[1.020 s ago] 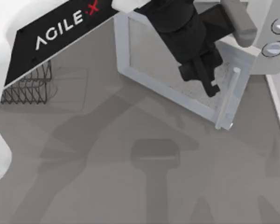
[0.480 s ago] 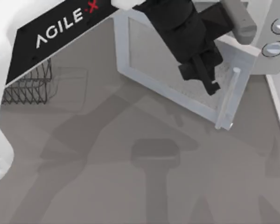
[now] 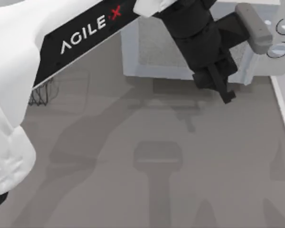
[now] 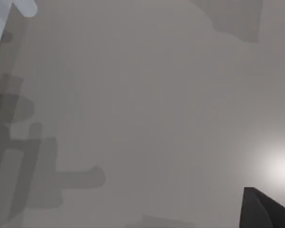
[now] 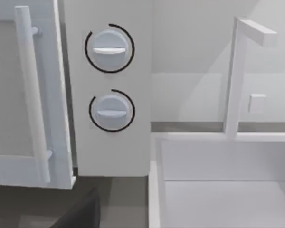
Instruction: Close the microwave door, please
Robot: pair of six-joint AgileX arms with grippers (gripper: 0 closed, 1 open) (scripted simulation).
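Top view: one left gripper [image 3: 218, 84], fingers together on nothing, just before the one microwave door [image 3: 180, 50], which stands near flat against the microwave [image 3: 280, 61] at the far right; one wire rack [image 3: 45, 92] left on the grey table [image 3: 156, 190].
Left wrist view: bare table.
Right wrist view: one bar handle [image 5: 32, 95], two knobs [image 5: 109, 49], one white sink [image 5: 218, 180] beside.

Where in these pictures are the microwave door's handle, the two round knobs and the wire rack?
door handle [image 5: 32, 95], right wrist view, middle of the pale vertical bar.
knobs [image 5: 109, 49], right wrist view, face of the upper knob.
wire rack [image 3: 43, 94], top view, its dark mesh beside the left arm.
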